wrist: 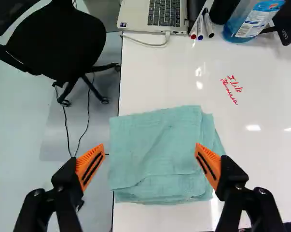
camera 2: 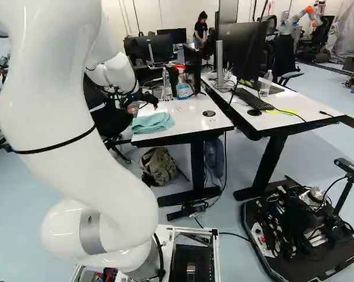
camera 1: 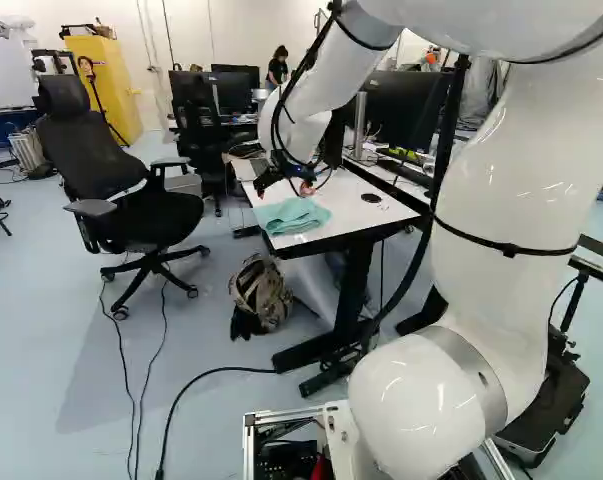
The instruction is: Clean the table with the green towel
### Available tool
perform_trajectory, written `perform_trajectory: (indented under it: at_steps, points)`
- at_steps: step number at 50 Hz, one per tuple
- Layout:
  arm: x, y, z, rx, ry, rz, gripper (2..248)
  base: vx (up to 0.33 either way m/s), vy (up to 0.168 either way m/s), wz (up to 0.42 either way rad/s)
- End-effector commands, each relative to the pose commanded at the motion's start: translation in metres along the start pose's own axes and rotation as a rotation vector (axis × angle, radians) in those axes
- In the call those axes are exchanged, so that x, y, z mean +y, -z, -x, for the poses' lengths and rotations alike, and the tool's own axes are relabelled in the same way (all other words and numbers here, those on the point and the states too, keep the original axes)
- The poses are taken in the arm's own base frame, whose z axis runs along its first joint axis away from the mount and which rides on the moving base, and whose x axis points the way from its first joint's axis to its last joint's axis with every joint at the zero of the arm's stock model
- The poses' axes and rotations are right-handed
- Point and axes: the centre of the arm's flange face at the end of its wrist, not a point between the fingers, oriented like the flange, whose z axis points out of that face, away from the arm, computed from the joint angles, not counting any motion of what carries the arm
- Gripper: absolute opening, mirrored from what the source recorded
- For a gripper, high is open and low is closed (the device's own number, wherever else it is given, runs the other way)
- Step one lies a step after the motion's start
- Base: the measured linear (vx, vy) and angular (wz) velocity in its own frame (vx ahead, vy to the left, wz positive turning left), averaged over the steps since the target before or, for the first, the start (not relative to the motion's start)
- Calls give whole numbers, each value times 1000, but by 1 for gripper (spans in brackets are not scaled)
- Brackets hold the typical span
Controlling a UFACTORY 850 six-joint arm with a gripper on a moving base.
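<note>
Claw [wrist: 149, 151] spread wide over the folded green towel [wrist: 155, 140], gripping nothing, likely set astride for a pinch; towel lies at the edge of the desk [wrist: 261, 164], red writing [wrist: 231, 89] beyond probably the reason for wiping

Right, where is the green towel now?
In the left base view, the towel lies at the near end of the table, toward the black chair; in the wrist view it shows mostly between the fingers of the open gripper.
</note>
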Motion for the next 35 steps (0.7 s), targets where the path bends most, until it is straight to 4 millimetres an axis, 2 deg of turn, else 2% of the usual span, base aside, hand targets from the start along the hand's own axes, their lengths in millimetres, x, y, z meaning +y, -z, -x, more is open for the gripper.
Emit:
perform_trajectory:
  at_steps: [35]
  points:
    - [0, -44, 13, -79, 0, 0, 247, 0, 0, 0]
